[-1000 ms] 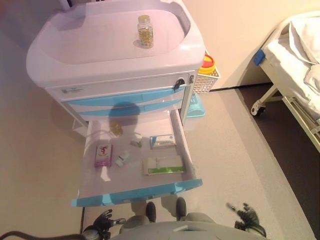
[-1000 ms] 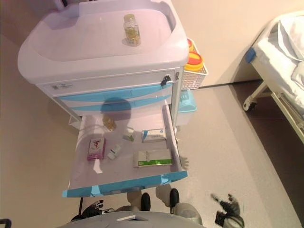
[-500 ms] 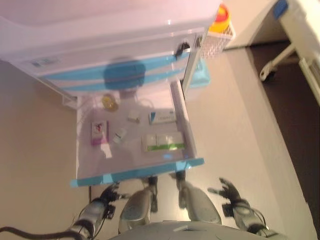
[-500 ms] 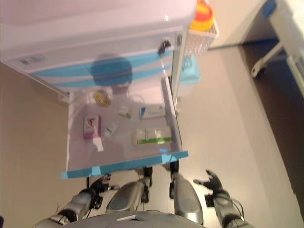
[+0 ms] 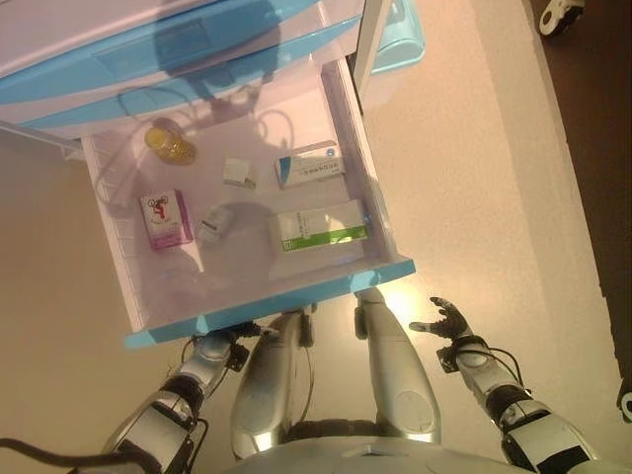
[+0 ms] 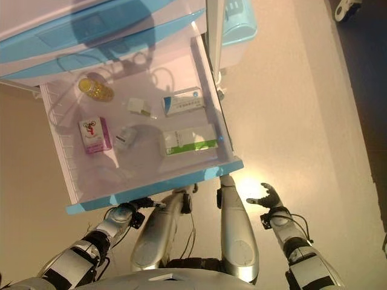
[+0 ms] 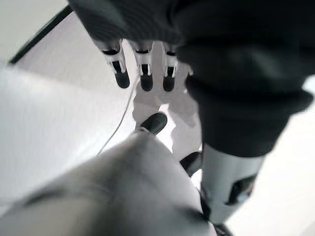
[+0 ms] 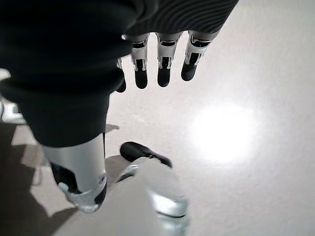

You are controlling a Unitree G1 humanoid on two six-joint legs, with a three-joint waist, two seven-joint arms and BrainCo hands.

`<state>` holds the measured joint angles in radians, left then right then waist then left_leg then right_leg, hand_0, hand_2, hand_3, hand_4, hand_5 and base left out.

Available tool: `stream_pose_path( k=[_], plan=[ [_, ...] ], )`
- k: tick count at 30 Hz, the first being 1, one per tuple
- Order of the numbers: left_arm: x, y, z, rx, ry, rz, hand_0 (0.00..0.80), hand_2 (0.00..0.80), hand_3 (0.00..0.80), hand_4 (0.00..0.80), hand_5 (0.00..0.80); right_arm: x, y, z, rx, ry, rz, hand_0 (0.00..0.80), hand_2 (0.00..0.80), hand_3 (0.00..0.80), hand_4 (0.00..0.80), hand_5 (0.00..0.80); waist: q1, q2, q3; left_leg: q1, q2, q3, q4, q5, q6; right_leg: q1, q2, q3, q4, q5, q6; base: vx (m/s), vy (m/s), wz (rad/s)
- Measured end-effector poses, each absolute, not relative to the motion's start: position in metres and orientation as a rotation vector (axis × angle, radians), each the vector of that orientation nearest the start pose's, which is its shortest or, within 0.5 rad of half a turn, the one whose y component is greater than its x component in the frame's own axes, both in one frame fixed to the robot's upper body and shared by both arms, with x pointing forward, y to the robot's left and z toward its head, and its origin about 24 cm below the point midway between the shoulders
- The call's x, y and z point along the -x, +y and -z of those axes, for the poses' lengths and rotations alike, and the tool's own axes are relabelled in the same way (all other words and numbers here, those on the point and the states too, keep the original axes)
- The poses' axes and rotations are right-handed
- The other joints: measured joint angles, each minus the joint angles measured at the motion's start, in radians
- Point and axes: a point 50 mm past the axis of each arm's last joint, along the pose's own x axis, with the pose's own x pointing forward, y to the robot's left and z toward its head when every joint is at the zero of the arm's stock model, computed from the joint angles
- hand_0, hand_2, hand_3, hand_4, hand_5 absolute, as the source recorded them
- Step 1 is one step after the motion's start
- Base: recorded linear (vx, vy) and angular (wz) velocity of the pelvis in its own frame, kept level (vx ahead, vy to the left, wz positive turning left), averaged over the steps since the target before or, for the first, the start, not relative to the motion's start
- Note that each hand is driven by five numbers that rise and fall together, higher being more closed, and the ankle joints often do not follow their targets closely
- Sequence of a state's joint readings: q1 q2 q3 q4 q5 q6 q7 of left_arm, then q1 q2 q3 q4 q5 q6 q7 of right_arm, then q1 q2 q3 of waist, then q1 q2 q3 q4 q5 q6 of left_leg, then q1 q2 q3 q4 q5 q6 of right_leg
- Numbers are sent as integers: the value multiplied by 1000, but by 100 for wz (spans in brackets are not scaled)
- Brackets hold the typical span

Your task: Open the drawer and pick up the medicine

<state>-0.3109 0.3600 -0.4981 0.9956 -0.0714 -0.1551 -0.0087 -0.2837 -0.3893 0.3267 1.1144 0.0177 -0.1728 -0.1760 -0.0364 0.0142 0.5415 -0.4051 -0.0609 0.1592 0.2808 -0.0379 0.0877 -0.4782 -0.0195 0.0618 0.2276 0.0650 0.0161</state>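
The drawer [image 5: 259,308] is standing pulled out, filling the upper left and centre of the head views, its blue front edge running across the middle of the frame. Medicine is lying on its pale floor: a pink box [image 5: 165,218] at the left, a jar of yellow capsules [image 5: 170,141] toward the upper left, a small white box [image 5: 238,173] near the centre, a small white bottle [image 5: 213,225] lying on its side just below it, a blue-and-white box [image 5: 309,166] at the right, and a green-and-white box [image 5: 322,227] below that, close to the drawer's right wall. None of these is touching a robot hand.

The left robot hand [image 5: 212,351] is hanging at the lower left, just under the drawer's blue front; in its own wrist view its fingers [image 7: 142,73] are showing straight and holding nothing. The right robot hand [image 5: 443,320] is hanging at the lower right over the floor [image 5: 494,197], well apart from the drawer, its fingers [image 8: 162,69] relaxed and spread, empty.
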Motion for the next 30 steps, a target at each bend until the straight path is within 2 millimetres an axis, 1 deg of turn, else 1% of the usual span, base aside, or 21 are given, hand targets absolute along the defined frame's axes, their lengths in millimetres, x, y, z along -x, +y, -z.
stream_pose_path(
  k=[2, 3, 4, 6, 8, 10, 13, 15, 19, 22, 25, 27, 30],
  plan=[
    [-255, 201, 76, -607, 579, 301, 0, 0, 0, 0, 0, -239, -254, 81, 605, 629, 58, 0, 0, 0, 0, 0, -3, 0, 0, -18, 0, 9, 28, -12, 7, -14, -4, 9, 12, -6, 8, 29, 130, -9],
    [-260, 203, 70, -639, 569, 308, 0, 0, 0, 0, 0, -240, -256, 78, 614, 619, 55, 0, 0, 0, 0, 0, -6, 1, 1, -29, -8, 14, 43, -17, 13, -25, -8, 13, 19, -9, 17, 41, 157, -4],
    [-263, 205, 66, -663, 561, 315, 0, 0, 0, 0, 0, -242, -256, 77, 617, 615, 55, 0, 0, 0, 0, 0, -13, 2, 1, -35, -7, 14, 48, -18, 16, -29, -11, 13, 20, -11, 17, 36, 121, -2],
    [-272, 208, 53, -686, 527, 330, 0, 0, 0, 0, 0, -245, -258, 74, 625, 609, 60, 0, 0, 0, 0, 0, -19, 3, 2, -47, -10, 35, 46, -13, 30, -49, -27, 11, 27, -10, 18, 38, 103, -11],
    [-277, 212, 41, -699, 510, 349, 0, 0, 0, 0, 0, -244, -261, 73, 630, 611, 63, 0, 0, 0, 0, 0, -21, 7, 4, -51, -14, 54, 49, -16, 41, -60, -40, 9, 36, -8, 20, 35, 72, -20],
    [-285, 217, 22, -720, 456, 369, 0, 0, 0, 0, 0, -242, -262, 74, 632, 616, 65, 0, 0, 0, 0, 0, -22, 12, 7, -56, -16, 61, 51, -18, 45, -68, -45, 9, 38, -7, 21, 37, 61, -10],
    [-300, 226, -13, -746, 399, 401, 0, 0, 0, 0, 0, -238, -267, 74, 642, 619, 68, 0, 0, 0, 0, 0, -24, 26, 15, -62, -22, 62, 52, -17, 46, -81, -51, 9, 50, -7, 21, 37, 41, 1],
    [-311, 233, -33, -738, 390, 403, 0, 0, 0, 0, 0, -238, -272, 72, 652, 620, 77, 0, 0, 0, 0, 0, -28, 35, 18, -62, -26, 63, 49, -17, 46, -84, -53, 12, 52, -2, 31, 32, 27, -3],
    [-330, 240, -66, -680, 369, 370, 0, 0, 0, 0, 0, -238, -278, 69, 665, 619, 88, 0, 0, 0, 0, 0, -42, 38, 20, -63, -26, 70, 45, -17, 46, -89, -50, 21, 52, 3, 37, 28, 27, -7],
    [-343, 246, -89, -633, 337, 346, 0, 0, 0, 0, 0, -238, -283, 66, 677, 613, 95, 0, 0, 0, 0, 0, -55, 38, 20, -63, -26, 85, 45, -19, 49, -93, -47, 39, 51, 8, 45, 27, 34, -15],
    [-352, 261, -100, -555, 348, 260, 0, 0, 0, 0, 0, -239, -283, 65, 676, 605, 97, 0, 0, 0, 0, 0, -77, 38, 20, -62, -26, 95, 49, -23, 53, -93, -45, 50, 50, 11, 49, 23, 27, -10],
    [-357, 278, -104, -515, 379, 175, 0, 0, 0, 0, 0, -240, -281, 63, 676, 589, 89, 0, 0, 0, 0, 0, -88, 38, 19, -62, -19, 111, 68, -36, 54, -93, -38, 67, 51, 14, 53, 19, 11, -22],
    [-361, 307, -114, -468, 422, 21, 0, 0, 0, 0, 0, -246, -275, 59, 672, 547, 68, 0, 0, 0, 0, 0, -125, 37, 19, -82, -6, 118, 115, -59, 56, -95, -28, 72, 49, 16, 55, 32, -4, -13]
  ],
)
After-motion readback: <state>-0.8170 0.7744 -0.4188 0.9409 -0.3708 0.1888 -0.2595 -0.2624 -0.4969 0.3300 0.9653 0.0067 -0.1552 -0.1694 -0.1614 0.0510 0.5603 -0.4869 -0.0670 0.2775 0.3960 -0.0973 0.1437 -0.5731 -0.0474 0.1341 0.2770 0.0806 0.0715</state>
